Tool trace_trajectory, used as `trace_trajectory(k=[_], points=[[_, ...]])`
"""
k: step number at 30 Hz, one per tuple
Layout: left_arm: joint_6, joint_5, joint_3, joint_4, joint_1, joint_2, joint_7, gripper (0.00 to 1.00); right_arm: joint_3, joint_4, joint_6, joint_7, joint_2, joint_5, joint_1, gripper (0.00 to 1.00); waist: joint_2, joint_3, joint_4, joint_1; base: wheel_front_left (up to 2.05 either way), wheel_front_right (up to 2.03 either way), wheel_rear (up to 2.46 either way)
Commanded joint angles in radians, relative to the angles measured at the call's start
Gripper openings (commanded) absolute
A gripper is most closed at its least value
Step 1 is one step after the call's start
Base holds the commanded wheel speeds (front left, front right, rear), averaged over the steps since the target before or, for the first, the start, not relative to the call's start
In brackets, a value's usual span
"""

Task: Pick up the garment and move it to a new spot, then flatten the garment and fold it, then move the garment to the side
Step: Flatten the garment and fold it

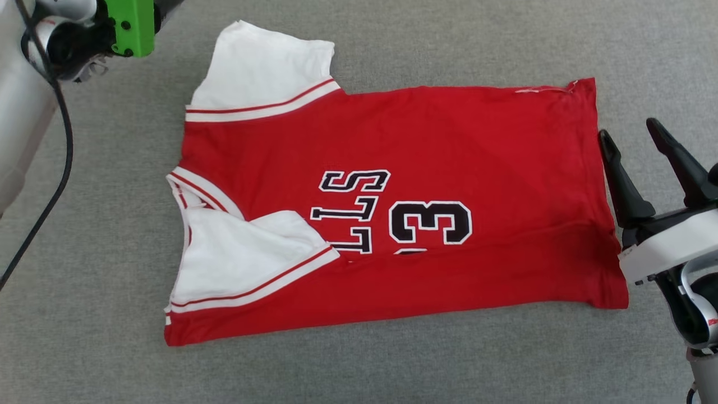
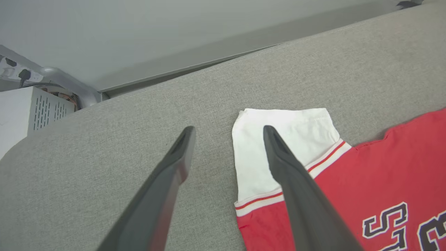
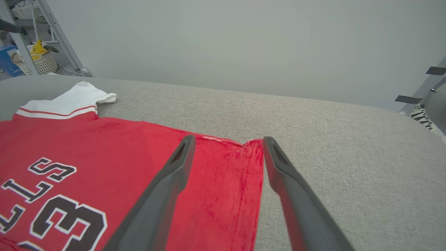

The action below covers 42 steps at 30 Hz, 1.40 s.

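Garment [image 1: 420, 140] part-folded on the grey cloth-covered table [image 1: 392, 370], head view. The red jersey lies lengthwise across the robot's front, collar end to its left and hem to its right, so that each arm has one end within reach. The near long edge lies doubled up over the chest, covering the lower half of the black lettering, and the near white sleeve [image 1: 247, 264] rests on top of that fold. The far white sleeve [image 1: 269, 67] is spread flat beyond the far edge. From this lie, the first lengthwise fold appears done and the far side not yet taken.

Right claw [image 1: 629, 132]: fingers apart, holding nothing, just beside the hem. In its wrist view they frame the far hem corner [image 3: 252, 143]; they are clear above the cloth.

Left claw [image 2: 229, 129]: fingers apart and empty, above the far sleeve, one finger over the white cloth and the other over bare table.

The two claws stand at opposite ends of the same far edge, a placement that suits pinching both ends together and carrying that side evenly toward the robot, which would keep the fold line straight and the sleeve tucked in
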Motion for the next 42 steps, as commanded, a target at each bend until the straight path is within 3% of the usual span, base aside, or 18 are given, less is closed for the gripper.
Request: trace_trajectory(k=[1, 8, 17, 18, 19, 25, 32, 42], points=[[-0.007, 0.001, -0.013, 0.021, -0.029, -0.014, 0.039, 1.00, 0.006, -0.011, -0.001, 0.002, -0.001, -0.008, -0.022, 1.00, 0.0000, 0.107, -0.070, -0.0001, 0.00, 0.00, 0.00], [-0.019, 0.014, -0.071, 0.108, -0.117, -0.047, 0.185, 1.00, 0.038, -0.023, -0.001, 0.013, -0.002, -0.016, -0.074, 1.00, 0.0000, 0.191, -0.112, -0.0001, 0.00, 0.00, 0.00], [-0.022, 0.030, -0.143, 0.168, -0.113, -0.062, 0.237, 1.00, 0.042, -0.004, -0.001, -0.001, -0.003, -0.012, -0.102, 1.00, 0.0000, 0.240, -0.134, -0.0001, 0.00, 0.00, 0.00], [-0.022, 0.023, -0.148, 0.166, -0.106, -0.060, 0.245, 0.32, 0.042, 0.001, -0.001, -0.003, -0.002, -0.010, -0.102, 1.00, 0.0000, 0.239, -0.134, -0.0001, 0.00, 0.00, 0.00], [-0.022, 0.019, -0.154, 0.162, -0.101, -0.058, 0.253, 0.00, 0.041, 0.005, -0.001, -0.005, -0.002, -0.008, -0.102, 1.00, 0.0000, 0.238, -0.133, -0.0001, 0.00, 0.00, 0.00], [-0.022, 0.008, -0.175, 0.119, -0.091, -0.038, 0.216, 0.00, 0.024, 0.028, -0.001, -0.011, -0.014, 0.007, -0.112, 1.00, 0.0000, 0.211, -0.107, -0.0001, 0.00, 0.00, 0.00], [-0.022, -0.017, -0.172, 0.030, -0.092, -0.020, 0.059, 0.00, 0.010, 0.047, -0.001, 0.042, -0.102, 0.024, -0.215, 1.00, 0.0000, 0.142, -0.062, -0.0001, 0.00, 0.00, 0.00], [-0.022, -0.003, -0.209, -0.115, -0.026, -0.011, -0.109, 0.00, 0.183, 0.181, -0.001, 0.486, -0.313, 0.242, -0.441, 1.00, 0.0000, 0.052, 0.026, -0.0001, 0.00, 0.00, 0.00]])
